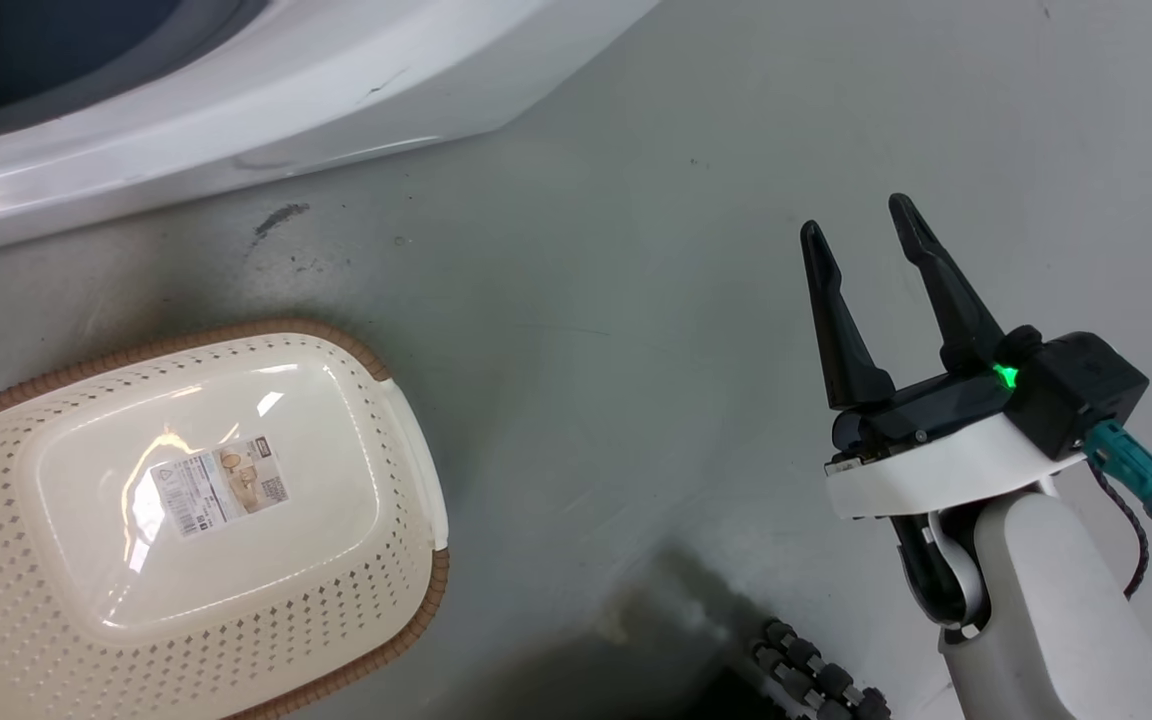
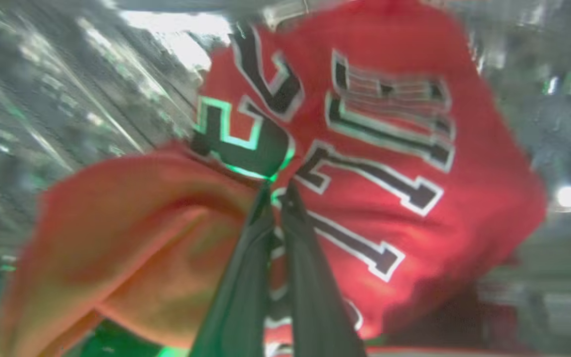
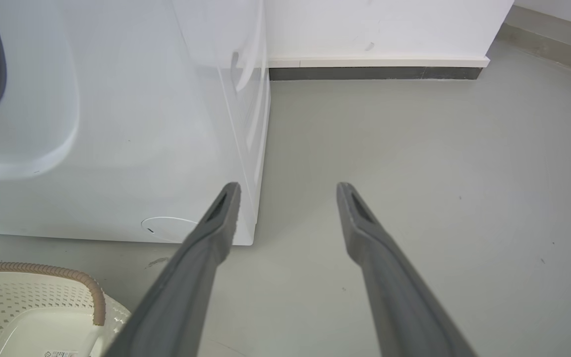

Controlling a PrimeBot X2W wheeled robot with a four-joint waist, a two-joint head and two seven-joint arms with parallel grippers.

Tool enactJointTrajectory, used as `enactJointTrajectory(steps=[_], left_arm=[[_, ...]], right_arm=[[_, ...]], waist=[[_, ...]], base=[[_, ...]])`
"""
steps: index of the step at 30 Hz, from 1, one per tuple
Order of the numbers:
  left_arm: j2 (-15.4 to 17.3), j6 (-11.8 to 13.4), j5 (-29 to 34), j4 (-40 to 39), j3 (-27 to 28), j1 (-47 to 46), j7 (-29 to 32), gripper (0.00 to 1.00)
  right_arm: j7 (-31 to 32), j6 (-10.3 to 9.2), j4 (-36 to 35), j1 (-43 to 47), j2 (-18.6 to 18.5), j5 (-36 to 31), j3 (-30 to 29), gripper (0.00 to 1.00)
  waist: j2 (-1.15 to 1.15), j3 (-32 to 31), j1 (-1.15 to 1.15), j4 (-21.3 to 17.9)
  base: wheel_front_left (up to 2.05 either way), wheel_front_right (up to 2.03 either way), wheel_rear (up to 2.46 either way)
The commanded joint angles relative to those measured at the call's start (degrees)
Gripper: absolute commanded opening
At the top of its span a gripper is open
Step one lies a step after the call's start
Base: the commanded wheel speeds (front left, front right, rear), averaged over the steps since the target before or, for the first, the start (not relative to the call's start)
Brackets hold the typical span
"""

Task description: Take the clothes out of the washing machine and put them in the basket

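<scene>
In the left wrist view my left gripper is shut on the red jersey with black-and-white lettering, inside the perforated steel drum of the washing machine. The jersey hangs bunched around the fingertips. The cream basket with a brown woven rim sits on the floor at the lower left of the head view, with only a label on its bottom; its corner also appears in the right wrist view. My right gripper hovers open over the floor, to the right of the basket, holding nothing.
The washer's white front stands close ahead on the left, with a white wall and dark skirting behind. Grey floor spreads to the right. Part of the robot's wheeled base shows at the bottom.
</scene>
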Motion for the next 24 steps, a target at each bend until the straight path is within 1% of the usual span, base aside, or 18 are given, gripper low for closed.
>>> enactJointTrajectory(steps=[1,6,12,15,18,24], left_arm=[[-0.14,0.38,-0.23,-0.79,-0.11,1.10,-1.27,0.00],[-1.32,1.28,-1.04,-4.31,-0.06,6.65,-12.60,0.00],[-3.50,2.40,-4.43,-3.61,2.19,15.20,-24.23,0.00],[-4.87,2.43,-5.95,-2.20,3.07,19.98,-29.17,0.00],[-6.18,1.87,-7.10,-0.74,3.52,23.82,-33.40,0.00],[-8.71,0.70,-9.05,1.89,4.04,29.92,-39.37,0.00]], right_arm=[[-0.13,-0.04,0.11,-0.79,0.09,-0.25,-0.20,1.00],[-0.13,-0.04,0.48,-0.20,0.09,-1.04,-0.82,1.00],[-0.13,-0.04,1.80,2.14,0.06,-2.90,-2.10,1.00],[-0.13,-0.04,2.46,3.37,0.07,-4.08,-2.65,1.00],[-0.13,-0.04,3.20,4.98,0.06,-5.01,-2.96,1.00],[-0.13,-0.04,4.74,8.21,0.06,-6.24,-3.59,1.00]], waist=[[0.00,-0.57,-0.01,0.35],[0.00,-4.12,-0.01,1.55],[0.00,-11.05,-0.01,3.31],[0.00,-14.77,-0.01,4.28],[0.00,-18.47,-0.01,5.24],[0.00,-25.38,-0.01,6.96]], base=[[0.00,0.00,0.00],[0.00,0.00,0.00],[0.00,0.00,0.00],[0.00,0.00,0.00],[0.00,0.00,0.00],[0.00,0.00,0.00]])
